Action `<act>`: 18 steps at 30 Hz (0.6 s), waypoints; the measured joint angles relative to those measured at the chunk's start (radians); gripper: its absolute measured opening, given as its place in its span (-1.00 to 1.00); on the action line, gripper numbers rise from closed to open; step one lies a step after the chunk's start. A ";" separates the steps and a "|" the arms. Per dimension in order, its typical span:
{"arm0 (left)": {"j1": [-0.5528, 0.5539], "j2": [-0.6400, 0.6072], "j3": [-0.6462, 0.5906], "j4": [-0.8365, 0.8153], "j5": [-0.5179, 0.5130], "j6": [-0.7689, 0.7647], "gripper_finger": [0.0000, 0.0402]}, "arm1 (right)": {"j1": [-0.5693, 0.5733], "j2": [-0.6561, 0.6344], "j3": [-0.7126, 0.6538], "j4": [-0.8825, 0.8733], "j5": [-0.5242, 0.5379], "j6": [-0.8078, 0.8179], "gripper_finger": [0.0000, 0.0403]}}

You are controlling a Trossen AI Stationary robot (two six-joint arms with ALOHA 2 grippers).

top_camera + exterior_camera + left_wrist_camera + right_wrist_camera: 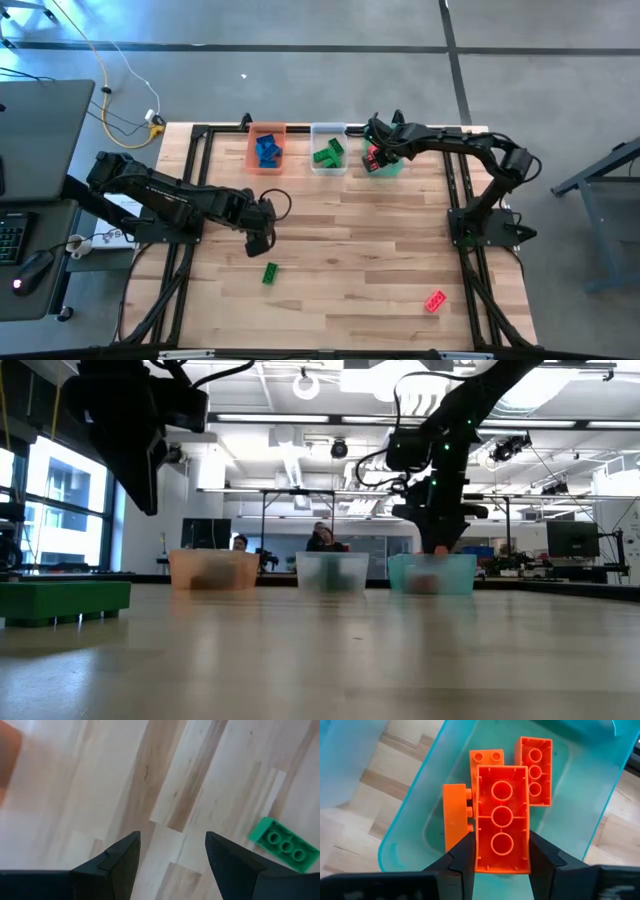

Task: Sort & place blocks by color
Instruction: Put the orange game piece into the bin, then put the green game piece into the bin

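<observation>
My right gripper [501, 857] clamps a red block [502, 817], hollow underside facing the wrist, long axis toward twelve o'clock, above the green bin [415, 815]; left gripper [172, 852] open.

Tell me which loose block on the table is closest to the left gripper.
The green block, lying just in front of the open left gripper. The only other loose one, the red block, sits far off toward the right arm's side.

Three bins [328, 162]; two loose blocks [270, 272].
</observation>
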 joint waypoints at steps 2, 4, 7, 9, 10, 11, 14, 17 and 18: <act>0.000 0.000 0.000 0.000 0.021 0.000 0.05 | 0.000 0.000 0.000 0.002 0.000 -0.004 -0.42; 0.000 0.000 0.000 0.000 0.042 -0.009 0.05 | 0.001 0.001 0.000 -0.002 0.000 -0.007 -0.24; 0.000 0.000 0.000 0.000 0.070 -0.063 0.05 | 0.001 0.001 0.000 -0.004 0.001 -0.027 0.09; 0.000 0.000 0.000 0.000 0.090 -0.118 0.05 | 0.001 0.001 0.000 -0.004 0.000 -0.027 0.24; 0.000 0.000 0.000 0.000 0.101 -0.150 0.05 | 0.001 -0.001 0.000 -0.004 0.000 -0.027 0.28; 0.000 0.000 0.000 0.000 0.107 -0.182 0.05 | 0.001 -0.003 0.000 -0.004 0.003 -0.028 0.32; 0.000 0.000 0.000 0.000 0.131 -0.258 0.05 | 0.001 -0.023 0.000 -0.004 0.040 -0.042 0.35; 0.000 0.000 0.000 -0.001 0.132 -0.299 0.05 | 0.008 -0.054 0.000 -0.004 0.072 -0.068 0.35; 0.000 0.000 0.000 -0.001 0.132 -0.312 0.05 | 0.010 -0.065 0.000 -0.004 0.074 -0.076 0.36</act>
